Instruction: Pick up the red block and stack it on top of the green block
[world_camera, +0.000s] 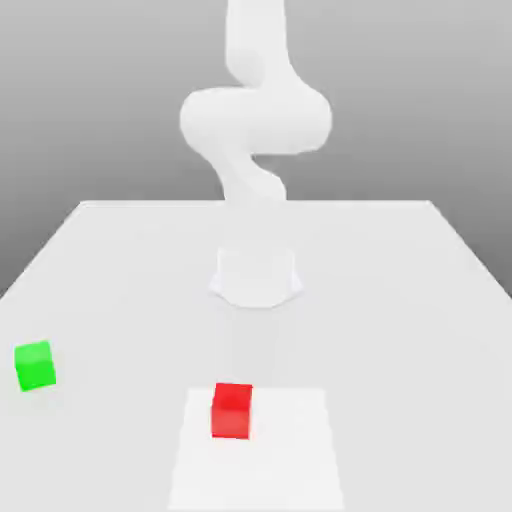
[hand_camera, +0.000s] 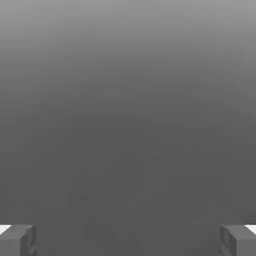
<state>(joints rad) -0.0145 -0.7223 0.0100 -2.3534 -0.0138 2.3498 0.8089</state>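
None of the stacking is done, as far as I can see from here: the small matte bright-red cube (world_camera: 231, 411) sits on a pale white rectangular patch (world_camera: 285, 460) of the broad light-grey surface (world_camera: 130, 300), and the small matte bright-green cube (world_camera: 35, 366) rests on the bare part, well apart from it toward the exterior view's left. In the hand view the two-finger claw (hand_camera: 128, 241) has its tips spread wide apart with nothing between them. So everything looks left to do: reach down over the red cube, close on it, lift it, carry it across, set it squarely on the green one and let go. The white jointed robot arm (world_camera: 257, 120) rises behind both cubes. I see nothing standing between the two, so the way across seems free. The green cube sits slightly turned, so I'd guess lining up the faces will want some care.
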